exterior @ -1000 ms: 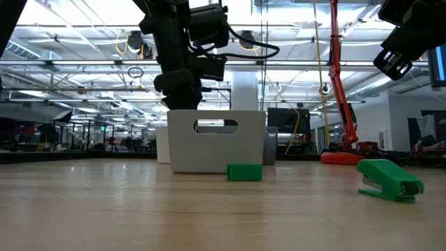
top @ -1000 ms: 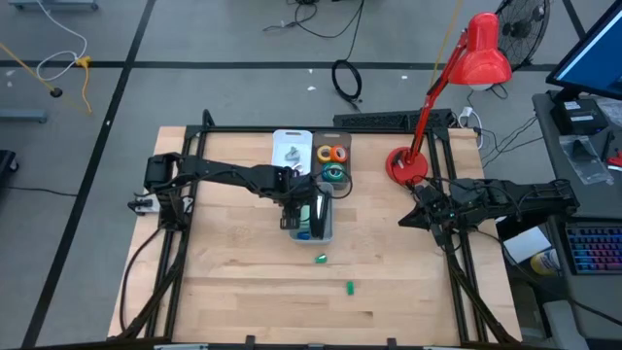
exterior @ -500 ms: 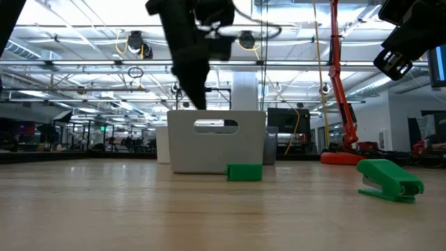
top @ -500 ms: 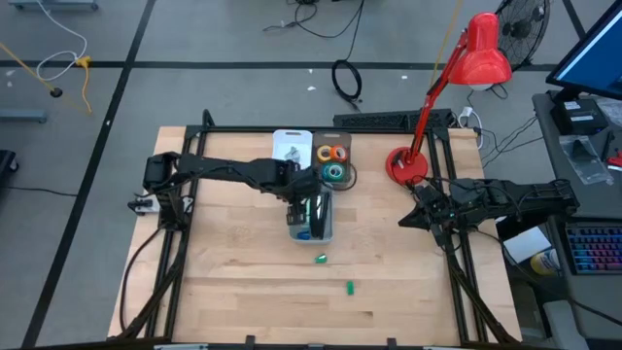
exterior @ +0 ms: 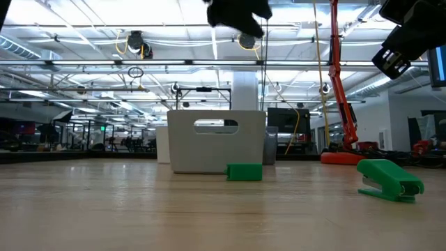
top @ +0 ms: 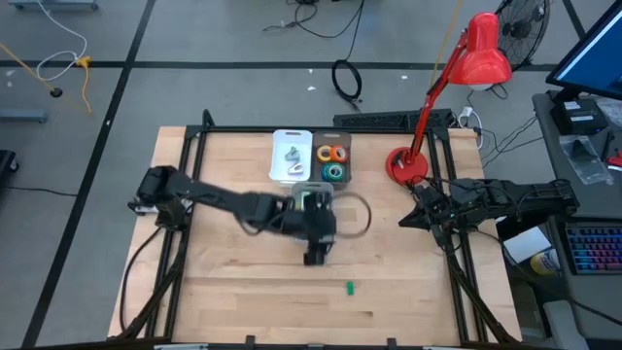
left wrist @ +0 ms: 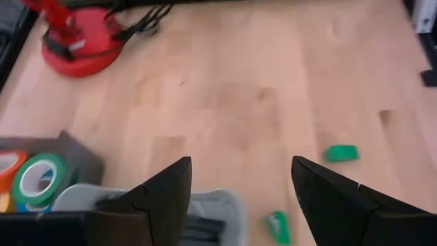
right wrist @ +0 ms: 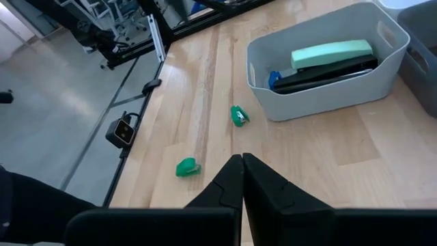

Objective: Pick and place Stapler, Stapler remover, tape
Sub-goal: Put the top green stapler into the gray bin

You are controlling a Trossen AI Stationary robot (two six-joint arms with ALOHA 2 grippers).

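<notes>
My left gripper is open and empty, high above the table just near-side of the grey bin; in the left wrist view its fingers stand wide apart. The bin holds a mint-green stapler, a black stapler and a blue thing. A small green stapler and a second small green stapler lie on the table. Orange, yellow-orange and green tape rolls lie in a dark tray. My right gripper is shut and waits at the table's right edge.
A white tray with a metal piece stands beside the dark tray at the far side. A red desk lamp stands at the far right. Bare wood lies to the left and along the near edge.
My left gripper has risen from over the grey bin and swung toward the table's near edge, so that it now hangs over the green stapler nearer the bin. The bin and the green things have stayed where they were.
</notes>
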